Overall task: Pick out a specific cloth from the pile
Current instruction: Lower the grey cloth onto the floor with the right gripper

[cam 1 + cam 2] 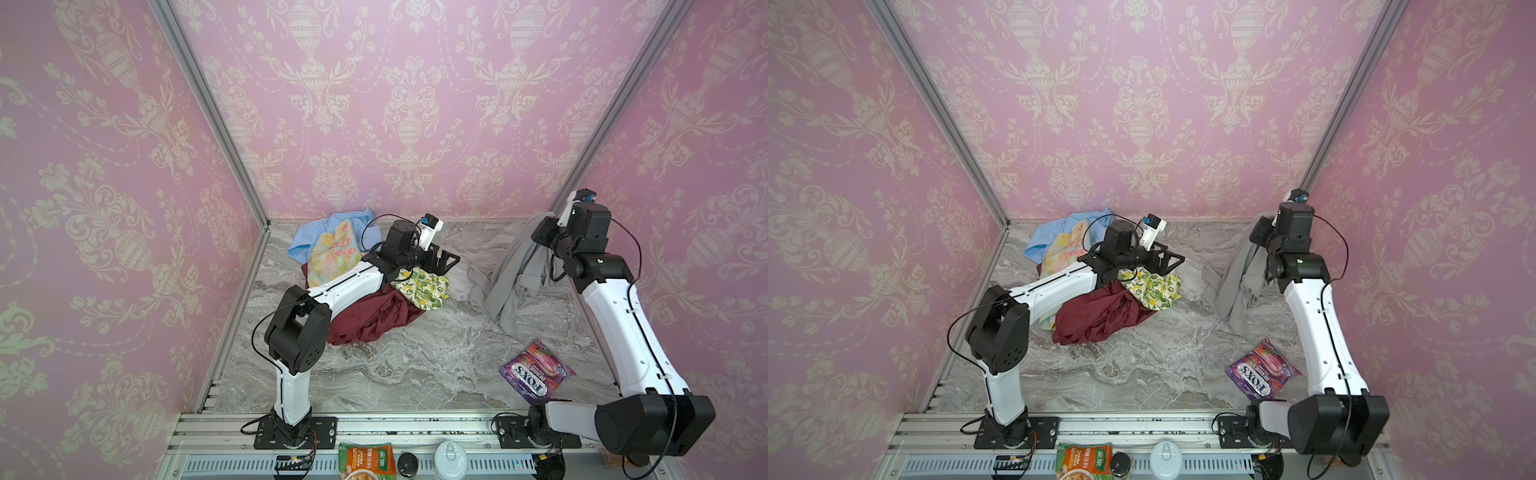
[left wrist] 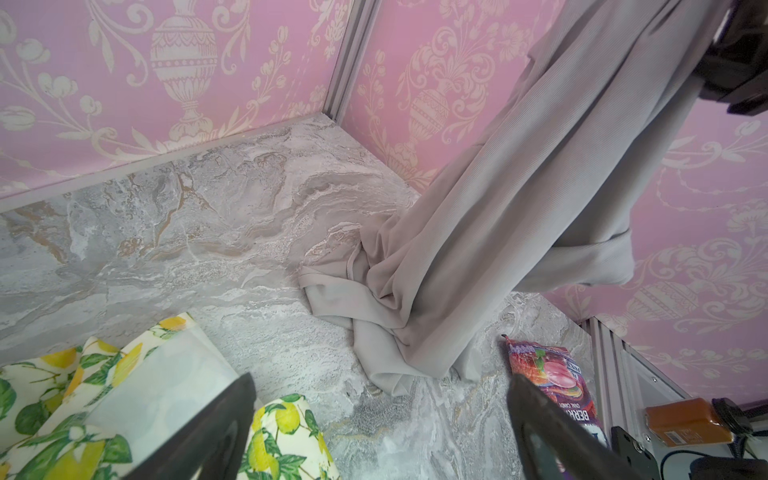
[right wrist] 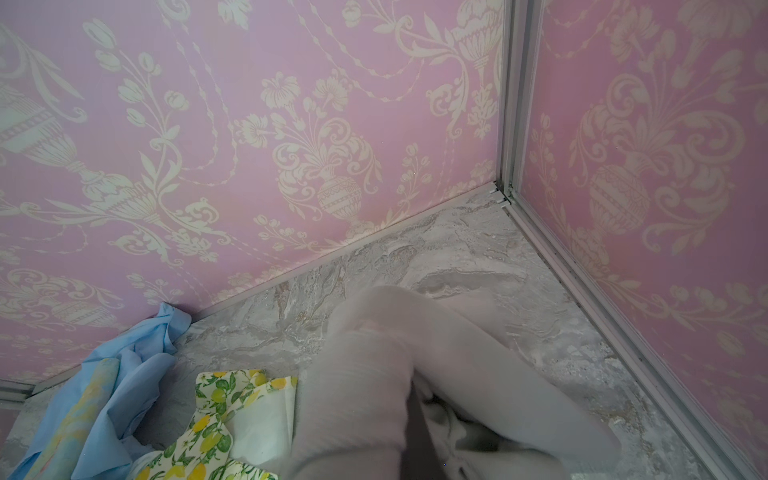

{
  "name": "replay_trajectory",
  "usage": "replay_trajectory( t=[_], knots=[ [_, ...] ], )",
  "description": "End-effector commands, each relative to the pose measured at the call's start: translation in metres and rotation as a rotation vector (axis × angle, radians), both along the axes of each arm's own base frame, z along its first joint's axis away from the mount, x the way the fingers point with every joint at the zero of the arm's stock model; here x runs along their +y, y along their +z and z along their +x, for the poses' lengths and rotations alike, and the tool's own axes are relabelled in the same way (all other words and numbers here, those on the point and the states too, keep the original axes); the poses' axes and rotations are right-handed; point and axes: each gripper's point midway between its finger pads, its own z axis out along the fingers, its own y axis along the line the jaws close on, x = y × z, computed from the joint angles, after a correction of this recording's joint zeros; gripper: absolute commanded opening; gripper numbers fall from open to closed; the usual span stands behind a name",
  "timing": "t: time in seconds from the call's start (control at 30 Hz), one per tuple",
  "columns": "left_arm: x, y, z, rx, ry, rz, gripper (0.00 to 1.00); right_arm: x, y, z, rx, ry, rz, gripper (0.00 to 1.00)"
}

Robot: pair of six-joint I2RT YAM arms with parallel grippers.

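Cloth [image 2: 519, 199] hangs, seemingly gripped above

Purple candy bag [image 1: 536, 372] lies on marble table [image 1: 415, 365]; pink patterned walls [image 1: 374, 104] surround it.

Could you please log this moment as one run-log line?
right gripper: shut on grey cloth, partly lifted, apart from pile | left gripper: open, empty, over lemon-print cloth

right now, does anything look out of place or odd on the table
A purple candy bag lies on the table by the right arm, the only non-cloth thing there. The grey cloth hangs half lifted, its end bunched on the table. Nothing looks spilled or torn.
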Motion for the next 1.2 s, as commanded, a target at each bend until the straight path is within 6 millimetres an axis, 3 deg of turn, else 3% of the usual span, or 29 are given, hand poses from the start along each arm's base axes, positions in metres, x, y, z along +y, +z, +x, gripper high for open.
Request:
replay_trajectory(
  t=[0.0, 0.1, 0.17, 0.37, 0.53, 0.8, 0.9, 1.0, 1.17],
  knots=[
    [0.003, 0.013, -0.001, -0.020, 0.024, -0.022, 0.96, -0.003, 0.007, -0.017, -0.049, -0.020, -0.006, 0.00],
    [0.002, 0.010, 0.002, -0.013, 0.029, -0.020, 0.96, 0.003, -0.026, -0.025, 0.039, 0.010, 0.016, 0.00],
    [0.002, 0.010, 0.002, -0.010, 0.031, -0.023, 0.96, 0.008, -0.069, -0.032, 0.152, 0.032, 0.038, 0.00],
    [0.001, 0.005, 0.003, 0.005, 0.037, -0.028, 0.95, 0.017, -0.148, -0.057, 0.340, 0.035, 0.104, 0.00],
    [0.003, -0.001, 0.003, 0.016, 0.043, -0.022, 0.95, 0.025, -0.199, -0.070, 0.474, 0.048, 0.132, 0.00],
    [0.006, -0.004, 0.000, 0.016, 0.048, -0.018, 0.95, 0.035, -0.267, -0.073, 0.691, 0.076, 0.131, 0.00],
    [0.008, -0.006, -0.001, 0.011, 0.050, -0.009, 0.95, 0.038, -0.284, -0.069, 0.734, 0.081, 0.150, 0.11],
    [0.010, -0.006, 0.000, 0.005, 0.054, -0.002, 0.95, 0.038, -0.295, -0.061, 0.756, 0.079, 0.153, 0.35],
    [0.018, 0.000, 0.004, 0.023, 0.077, -0.028, 0.95, 0.029, -0.308, -0.040, 0.778, 0.051, 0.145, 0.58]
  ],
)
